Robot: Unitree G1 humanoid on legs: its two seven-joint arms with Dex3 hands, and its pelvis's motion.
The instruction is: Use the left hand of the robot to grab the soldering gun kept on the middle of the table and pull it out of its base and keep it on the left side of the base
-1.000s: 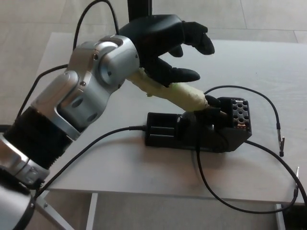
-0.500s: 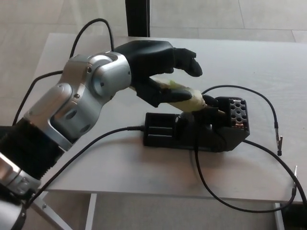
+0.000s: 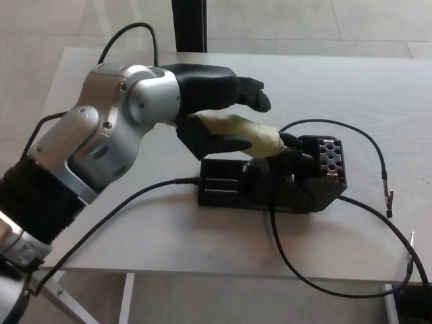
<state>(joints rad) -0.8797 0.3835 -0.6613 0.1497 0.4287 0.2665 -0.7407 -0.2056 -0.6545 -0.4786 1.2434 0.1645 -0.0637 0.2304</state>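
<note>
The soldering gun (image 3: pixel 253 133), with a pale yellowish taped handle, lies tilted with its tip end in the black base (image 3: pixel 270 183) at the middle of the table. My left hand (image 3: pixel 212 108) is spread around the handle's rear end: two fingers (image 3: pixel 250 94) above it, the thumb below and in front. The fingers are apart and not closed on the handle. My right hand is not in view.
Black cables loop from the base over the light table (image 3: pixel 378 88) to the right and front, ending in small clips (image 3: pixel 389 200) near the right edge. Another cable runs from the base leftward under my forearm. A dark post (image 3: pixel 189 23) stands behind the table.
My left hand has come down and toward me, from above the handle to level with it, its fingers now straddling the handle. The camera shifted slightly.
</note>
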